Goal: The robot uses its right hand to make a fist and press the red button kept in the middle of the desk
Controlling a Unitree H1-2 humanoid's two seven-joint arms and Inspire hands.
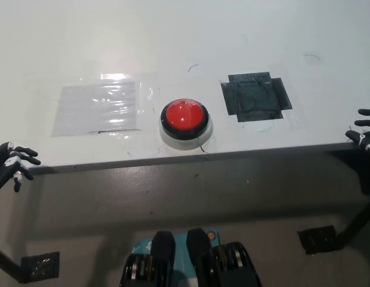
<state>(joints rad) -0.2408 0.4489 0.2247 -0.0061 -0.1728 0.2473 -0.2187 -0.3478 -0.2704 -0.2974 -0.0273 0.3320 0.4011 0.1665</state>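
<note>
A white tabletop (191, 36) fills the upper half of the frame, seen from steeply above, with its front edge running across the middle of the picture. The red button (184, 116), a round red dome in a black ring on a pale circular base, sits near the centre of the frame, close to the tabletop's front edge. Nothing touches it.

To the left of the button, a rectangle of clear glossy film (98, 107) is stuck flat on the surface and catches a bright reflection. To the right of the button, a dark patch of black tape (255, 97), roughly cross-shaped, lies flat on the tabletop. Button, film and tape form a row, each apart from the others.

At the far right edge of the frame, level with the tabletop's front edge, only part of the right hand (367, 127) shows. Its dark fingers (367, 112) are spread apart and hold nothing; it is well apart from the button.

At the far left edge, just below the tabletop's front edge, the left hand (11, 162) rests in view. Its fingers (27, 152) are apart and loosely curled, and it also holds nothing.

Below the tabletop, the lower half of the frame shows a grey floor (173, 191).
</note>
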